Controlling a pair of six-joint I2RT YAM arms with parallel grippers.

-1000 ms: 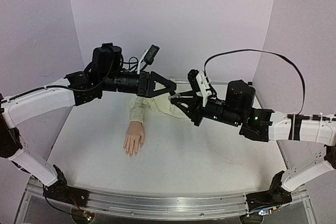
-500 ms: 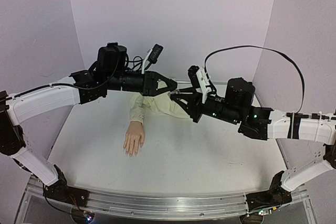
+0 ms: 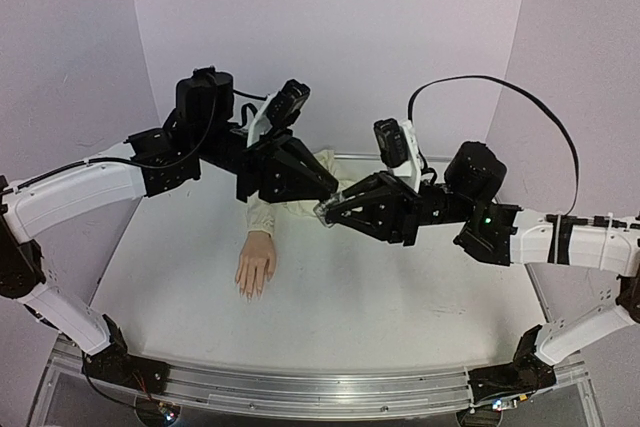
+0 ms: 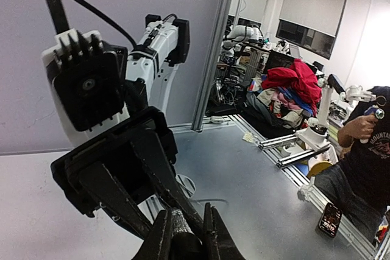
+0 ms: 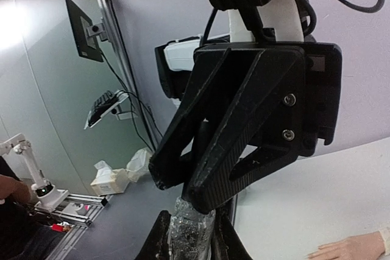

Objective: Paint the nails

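Note:
The mannequin hand (image 3: 256, 263) lies palm down on the white table, cream sleeve (image 3: 263, 213) behind it; its nails (image 3: 250, 290) point at the near edge and are too small to make out. Both grippers meet in the air right of the sleeve. My right gripper (image 3: 331, 217) (image 5: 192, 220) is shut on a small glittery polish bottle (image 5: 190, 231) (image 4: 175, 220). My left gripper (image 3: 320, 204) (image 4: 187, 214) is shut on the bottle's dark cap (image 4: 183, 245), tip to tip with the right one. The mannequin hand (image 5: 350, 249) shows low in the right wrist view.
Pale purple walls close the table (image 3: 400, 297) at the back and sides. A metal rail (image 3: 300, 392) runs along the near edge between the arm bases. A black cable (image 3: 520, 107) loops above the right arm.
My left gripper has shut on the cap. Both grippers have tilted down and come slightly nearer and lower, still joined at the bottle. The mannequin hand has not moved.

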